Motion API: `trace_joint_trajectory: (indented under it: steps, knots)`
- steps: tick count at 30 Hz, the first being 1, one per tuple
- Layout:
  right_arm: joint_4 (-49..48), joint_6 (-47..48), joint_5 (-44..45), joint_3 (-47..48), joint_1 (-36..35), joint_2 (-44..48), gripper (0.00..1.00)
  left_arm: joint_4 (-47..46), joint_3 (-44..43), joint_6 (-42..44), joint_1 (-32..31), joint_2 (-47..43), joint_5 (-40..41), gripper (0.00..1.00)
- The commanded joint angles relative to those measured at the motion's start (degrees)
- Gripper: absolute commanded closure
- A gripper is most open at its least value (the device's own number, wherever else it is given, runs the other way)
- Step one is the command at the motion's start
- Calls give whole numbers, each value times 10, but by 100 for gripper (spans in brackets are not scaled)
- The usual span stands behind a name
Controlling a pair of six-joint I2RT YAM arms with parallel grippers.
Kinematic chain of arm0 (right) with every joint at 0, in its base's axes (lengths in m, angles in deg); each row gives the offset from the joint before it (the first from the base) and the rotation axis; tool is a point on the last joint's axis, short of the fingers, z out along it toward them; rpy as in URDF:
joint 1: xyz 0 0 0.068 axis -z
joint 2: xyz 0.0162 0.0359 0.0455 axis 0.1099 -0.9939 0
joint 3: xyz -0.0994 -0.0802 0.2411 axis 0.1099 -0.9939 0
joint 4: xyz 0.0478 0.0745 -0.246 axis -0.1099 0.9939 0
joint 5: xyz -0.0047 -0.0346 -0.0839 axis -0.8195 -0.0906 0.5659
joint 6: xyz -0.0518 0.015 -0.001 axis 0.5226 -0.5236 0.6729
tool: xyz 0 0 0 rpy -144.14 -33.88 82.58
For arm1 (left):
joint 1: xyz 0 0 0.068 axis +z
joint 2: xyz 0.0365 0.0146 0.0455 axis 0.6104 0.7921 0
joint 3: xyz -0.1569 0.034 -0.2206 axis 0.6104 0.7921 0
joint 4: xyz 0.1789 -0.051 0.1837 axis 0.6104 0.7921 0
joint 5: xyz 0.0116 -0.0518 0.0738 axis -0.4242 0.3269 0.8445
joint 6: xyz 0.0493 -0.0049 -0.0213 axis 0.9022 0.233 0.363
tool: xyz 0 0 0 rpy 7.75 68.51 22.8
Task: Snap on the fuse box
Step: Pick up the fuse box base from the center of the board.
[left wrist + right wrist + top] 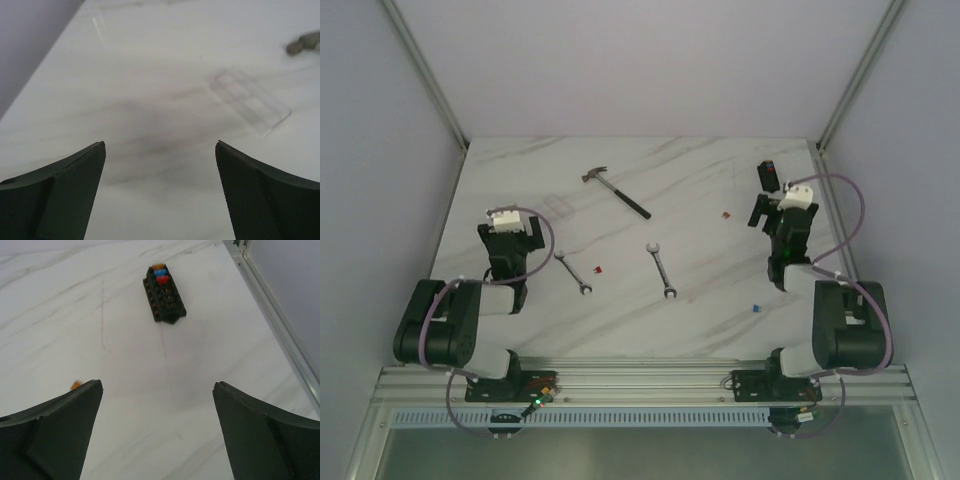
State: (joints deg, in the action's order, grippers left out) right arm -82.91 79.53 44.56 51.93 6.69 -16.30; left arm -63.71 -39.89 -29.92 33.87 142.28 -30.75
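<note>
While the left gripper (160, 145) and right gripper (157, 385) both gape wide, holding nothing, the fuse box (164, 294) lies at the right one's twelve o'clock, well apart from it. The table (210, 365) edge runs at two o'clock.

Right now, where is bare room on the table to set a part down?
Bare: the far strip between the hammer and the fuse box, and the near strip below the wrenches. Crowded: the middle, with both wrenches and small loose fuses. A clear piece lies ahead of the left gripper.
</note>
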Motion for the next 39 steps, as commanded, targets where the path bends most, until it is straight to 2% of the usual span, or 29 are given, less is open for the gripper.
trace_joint_trajectory:
  steps: [1, 5, 8, 12, 17, 26, 31, 39]
  knots:
    - [167, 6, 13, 108, 3, -18, 0, 105, -43, -23, 3, -63, 22, 0]
    - [275, 4, -10, 233, 27, -88, 0, 194, -76, -41, 3, -91, 19, 0]
    - [309, -11, -25, 302, 44, -146, 0, 237, -95, -53, 3, -96, -3, 0]
    - [362, -8, -34, 405, 47, -226, 11, 248, -98, -60, 3, -107, -38, 0]
    - [406, -9, -26, 517, 48, -319, 20, 280, -105, -62, 3, -126, -73, 0]
    - [475, 20, -15, 689, 49, -434, 23, 286, -108, -67, 3, -135, -97, 0]
    - [510, 29, -21, 754, 49, -481, 24, 287, -108, -72, 3, -141, -115, 0]
    - [527, 36, -38, 771, 49, -509, 31, 295, -114, -78, 2, -152, -161, 0]
